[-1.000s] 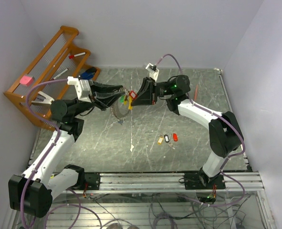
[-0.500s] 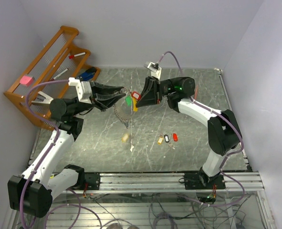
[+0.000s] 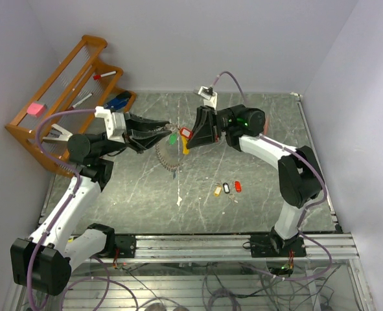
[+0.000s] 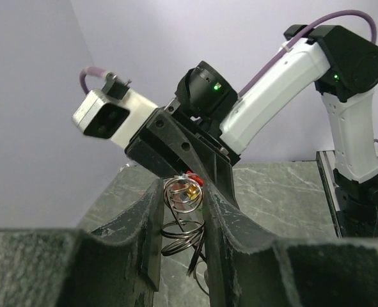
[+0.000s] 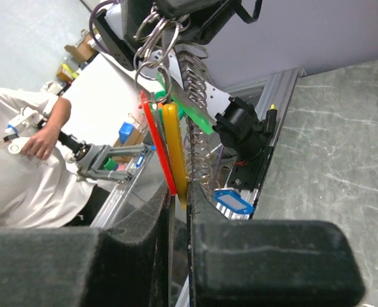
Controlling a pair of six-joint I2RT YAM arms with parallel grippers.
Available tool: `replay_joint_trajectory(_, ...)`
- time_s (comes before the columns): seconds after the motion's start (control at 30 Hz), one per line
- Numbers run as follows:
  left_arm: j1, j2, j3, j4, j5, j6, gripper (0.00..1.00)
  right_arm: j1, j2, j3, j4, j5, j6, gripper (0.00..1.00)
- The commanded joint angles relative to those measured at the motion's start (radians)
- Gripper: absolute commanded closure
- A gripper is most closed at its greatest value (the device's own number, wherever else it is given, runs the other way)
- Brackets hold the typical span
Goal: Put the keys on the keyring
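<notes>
Grey marbled tabletop (image 3: 126, 194) lies below the meeting arms. Aloft, the left gripper (image 3: 168, 127) pinches the keyring (image 4: 180, 198), while the right gripper (image 3: 190, 137) is pressed together on red and yellow keys (image 5: 168, 144) beside it. Judged best: hold the ring steady, feed slowly along its coil.

The worktop (image 3: 262, 214) is a dark green-grey slab streaked with pale scratches. Toward its near edge three keys lie in a short row: a yellow-tagged key (image 3: 217, 190), a black-and-white-tagged key (image 3: 226, 188) and a red-tagged key (image 3: 237, 186). A small pale scrap (image 3: 179, 202) lies to their left.
</notes>
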Motion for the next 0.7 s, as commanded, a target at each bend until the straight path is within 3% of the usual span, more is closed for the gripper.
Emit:
replay_joint_trajectory(0.0,-0.012,-0.009,0.010,0.008,0.152,0.021,0.93,-0.013,0.091,0.092,0.338,-0.010,0.362,1.00)
replay_joint_trajectory(0.43,-0.013,-0.062,0.062,-0.328,0.164,0.329,0.93,-0.023,0.070,0.097,0.347,-0.070,0.419,1.00)
replay_joint_trajectory(0.6,-0.014,-0.083,0.079,-0.409,0.149,0.406,0.93,-0.064,0.047,0.077,0.347,-0.079,0.422,0.88)
replay_joint_trajectory(0.67,-0.014,-0.092,0.088,-0.466,0.148,0.464,0.93,-0.078,0.040,0.069,0.347,-0.089,0.426,0.77)
